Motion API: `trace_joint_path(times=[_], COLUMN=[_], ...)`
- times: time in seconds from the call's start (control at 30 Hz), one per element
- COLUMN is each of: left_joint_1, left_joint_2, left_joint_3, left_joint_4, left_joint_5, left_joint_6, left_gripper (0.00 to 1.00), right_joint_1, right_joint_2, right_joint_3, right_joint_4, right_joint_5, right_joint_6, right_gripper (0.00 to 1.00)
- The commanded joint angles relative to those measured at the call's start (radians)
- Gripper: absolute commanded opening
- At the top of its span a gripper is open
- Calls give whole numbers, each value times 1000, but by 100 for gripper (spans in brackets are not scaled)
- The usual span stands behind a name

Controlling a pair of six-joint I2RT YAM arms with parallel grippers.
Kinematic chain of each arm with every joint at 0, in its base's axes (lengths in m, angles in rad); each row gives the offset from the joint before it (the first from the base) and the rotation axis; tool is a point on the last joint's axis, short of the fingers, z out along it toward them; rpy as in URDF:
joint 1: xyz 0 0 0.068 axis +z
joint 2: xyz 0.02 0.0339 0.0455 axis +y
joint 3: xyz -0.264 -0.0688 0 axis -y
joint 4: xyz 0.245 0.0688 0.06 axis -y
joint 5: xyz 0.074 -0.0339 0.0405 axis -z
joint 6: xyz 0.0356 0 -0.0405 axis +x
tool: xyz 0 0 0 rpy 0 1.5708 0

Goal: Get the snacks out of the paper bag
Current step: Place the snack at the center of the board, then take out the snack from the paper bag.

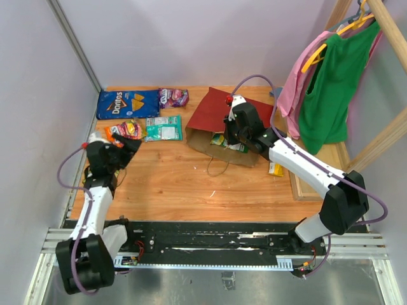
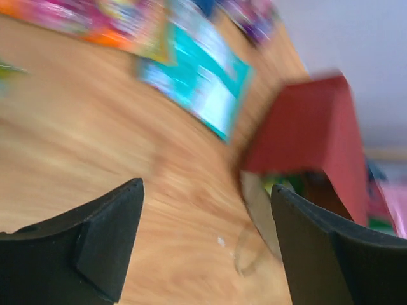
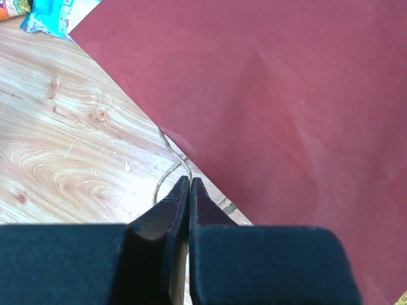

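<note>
The red paper bag (image 1: pixel 216 109) lies on its side at the table's back middle, its brown mouth facing me with green packets (image 1: pixel 230 143) inside. My right gripper (image 1: pixel 233 131) sits at the bag's upper edge; in the right wrist view it (image 3: pixel 189 181) is shut on the thin loop handle (image 3: pixel 169 166) beside the red side (image 3: pixel 286 95). The blue Doritos bag (image 1: pixel 127 103), a purple candy bag (image 1: pixel 173 96), a teal packet (image 1: pixel 164 129) and an orange packet (image 1: pixel 125 130) lie at the back left. My left gripper (image 1: pixel 130 145) is open and empty near them; its wrist view (image 2: pixel 206 190) is blurred.
A yellow bar (image 1: pixel 275 169) lies right of the bag under my right arm. Green and pink clothes (image 1: pixel 327 82) hang on a wooden rack at the right. Walls close the back and left. A second bag handle (image 1: pixel 216 167) lies on the wood in front.
</note>
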Motion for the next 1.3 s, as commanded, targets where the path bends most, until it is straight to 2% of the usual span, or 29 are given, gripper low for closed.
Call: trace_joint_path(times=[0.0, 0.07, 0.17, 0.27, 0.37, 0.47, 0.67, 0.83, 1.0, 1.27], left_joint_1=[-304, -478, -719, -849, -923, -964, -993, -994, -998, -1033], left_joint_2=[1, 36, 127, 260, 397, 549, 786, 919, 1007, 1074], left_joint_3=[76, 90, 78, 35, -5, 42, 174, 227, 266, 278], left_joint_4=[103, 149, 249, 454, 717, 812, 967, 1082, 1080, 1071], left_joint_5=[46, -13, -136, -182, -206, -247, -256, -272, -320, -509], left_joint_6=[86, 104, 96, 13, -59, -102, -201, -288, -385, -455], left_gripper=[88, 93, 95, 96, 100, 97, 82, 79, 70, 69], right_joint_1=[-10, -10, -8, -8, -7, -8, -7, -8, -8, -7], right_joint_2=[13, 12, 9, 6, -1, -11, -28, -47, -41, -37], right_joint_3=[12, 17, 20, 22, 25, 20, 12, -3, -6, -14], right_joint_4=[10, 7, 1, 1, -7, -11, -24, -25, -23, -15], right_joint_5=[-8, -2, 5, 9, 7, 26, 51, 85, 86, 80], right_joint_6=[18, 17, 17, 18, 20, 16, 3, -16, -20, -17], right_gripper=[1, 1, 1, 1, 1, 1, 1, 1, 1, 1])
